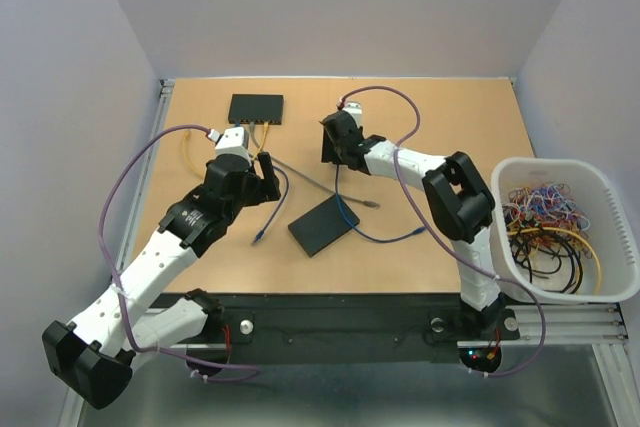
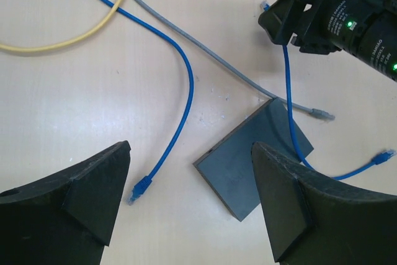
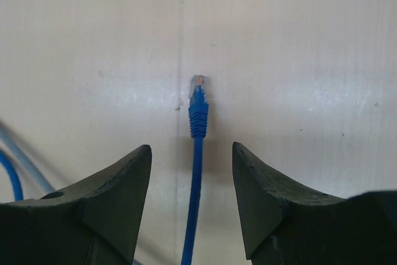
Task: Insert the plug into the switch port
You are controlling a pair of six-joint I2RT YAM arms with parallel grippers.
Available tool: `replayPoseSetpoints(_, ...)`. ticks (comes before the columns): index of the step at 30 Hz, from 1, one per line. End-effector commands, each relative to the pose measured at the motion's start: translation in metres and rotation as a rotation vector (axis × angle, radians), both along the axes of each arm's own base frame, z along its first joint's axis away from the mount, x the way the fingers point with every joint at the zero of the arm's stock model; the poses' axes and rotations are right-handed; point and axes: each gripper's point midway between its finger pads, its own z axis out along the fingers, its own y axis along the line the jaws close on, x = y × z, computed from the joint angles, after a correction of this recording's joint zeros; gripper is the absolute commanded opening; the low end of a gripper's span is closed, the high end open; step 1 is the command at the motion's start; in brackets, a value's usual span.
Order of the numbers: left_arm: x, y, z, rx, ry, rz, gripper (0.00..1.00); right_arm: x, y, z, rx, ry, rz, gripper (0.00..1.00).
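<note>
At my right, off the counter's (image 1: 440, 117) edge, stands a white basket (image 1: 575, 295) holding a tangle of coloured cables (image 1: 545, 222). A dark flat slab (image 1: 323, 225) lies mid-counter. A grey cable (image 2: 205, 48) ends just past its corner, and a yellow cable (image 2: 74, 38) curves well apart from it.

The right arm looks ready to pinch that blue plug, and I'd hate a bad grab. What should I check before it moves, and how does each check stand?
1. The blue plug sits centred between the fingers of the right gripper: ok.
2. Fingers gripping the plug's cable: not ok, gaps show on both sides.
3. The left gripper is open and holds nothing: ok.
4. Free port on the switch: cannot tell, too small.
5. The blue cable is free to lift: cannot tell; it crosses the grey cable and the dark plate.
</note>
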Motion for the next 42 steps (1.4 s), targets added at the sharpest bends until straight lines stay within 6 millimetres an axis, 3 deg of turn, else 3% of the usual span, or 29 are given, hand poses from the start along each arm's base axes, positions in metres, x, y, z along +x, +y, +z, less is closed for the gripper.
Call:
replayPoseSetpoints(1,0.005,0.003,-0.002,0.02,-0.007,-0.013,0.9,0.016,-0.01,0.003,-0.051,0.003,-0.027,0.6)
replayPoseSetpoints(6,0.005,0.005,-0.003,0.017,-0.008,-0.01,0.9,0.022,-0.012,-0.011,-0.06,0.027,-0.035,0.52)
replayPoseSetpoints(11,0.005,0.005,-0.002,0.012,-0.011,-0.007,0.9,0.023,-0.015,-0.024,-0.063,0.047,-0.043,0.32)
replayPoseSetpoints(14,0.006,0.005,-0.003,0.012,-0.009,-0.01,0.9,0.025,-0.015,-0.028,-0.064,0.05,-0.052,0.29)
replayPoseSetpoints(20,0.005,0.004,-0.006,0.014,0.0,-0.014,0.89,0.035,-0.007,-0.02,-0.052,0.003,-0.012,0.09)
replayPoseSetpoints(23,0.005,0.004,-0.006,0.015,-0.001,-0.012,0.89,0.029,-0.002,0.006,-0.013,-0.047,0.049,0.02)
replayPoseSetpoints(24,0.005,0.005,-0.006,0.014,-0.002,-0.009,0.89,0.022,0.001,0.023,0.034,-0.087,0.085,0.01)
replayPoseSetpoints(29,0.004,0.003,-0.004,-0.007,-0.007,-0.016,0.88,-0.028,0.006,0.068,0.173,-0.17,0.278,0.0)
replayPoseSetpoints(30,0.004,0.002,-0.002,-0.02,-0.01,-0.016,0.87,-0.046,0.0,0.055,0.179,-0.132,0.311,0.0)
replayPoseSetpoints(31,0.003,0.0,0.002,-0.037,-0.014,-0.024,0.86,-0.063,0.008,0.06,0.231,-0.122,0.386,0.0)
replayPoseSetpoints(32,0.002,-0.002,0.005,-0.056,-0.021,-0.026,0.86,-0.074,0.008,0.09,0.292,-0.189,0.417,0.0)
replayPoseSetpoints(33,0.002,-0.004,0.006,-0.074,-0.022,-0.027,0.85,-0.087,0.008,0.095,0.324,-0.202,0.45,0.0)
replayPoseSetpoints(34,0.0,-0.009,0.015,-0.125,-0.042,-0.042,0.85,-0.113,0.003,0.098,0.37,-0.199,0.503,0.0)
replayPoseSetpoints(36,-0.002,-0.018,0.024,-0.198,-0.069,-0.067,0.85,-0.14,0.008,0.118,0.462,-0.241,0.605,0.0)
replayPoseSetpoints(37,-0.009,-0.03,0.032,-0.276,-0.076,-0.113,0.85,-0.161,0.005,0.108,0.494,-0.21,0.644,0.0)
replayPoseSetpoints(38,-0.008,-0.04,0.037,-0.334,-0.114,-0.15,0.85,-0.172,0.006,0.116,0.526,-0.224,0.682,0.0)
replayPoseSetpoints(39,-0.011,-0.049,0.042,-0.387,-0.129,-0.196,0.82,-0.185,0.005,0.138,0.575,-0.278,0.731,0.0)
replayPoseSetpoints(40,-0.017,-0.064,0.062,-0.474,-0.187,-0.281,0.81,-0.203,0.007,0.143,0.629,-0.263,0.789,0.0)
replayPoseSetpoints(41,-0.022,-0.073,0.053,-0.529,-0.169,-0.311,0.79,-0.217,0.004,0.151,0.662,-0.294,0.822,0.01)
replayPoseSetpoints(42,-0.026,-0.079,0.056,-0.576,-0.183,-0.351,0.78,-0.229,0.004,0.155,0.69,-0.289,0.867,0.01)
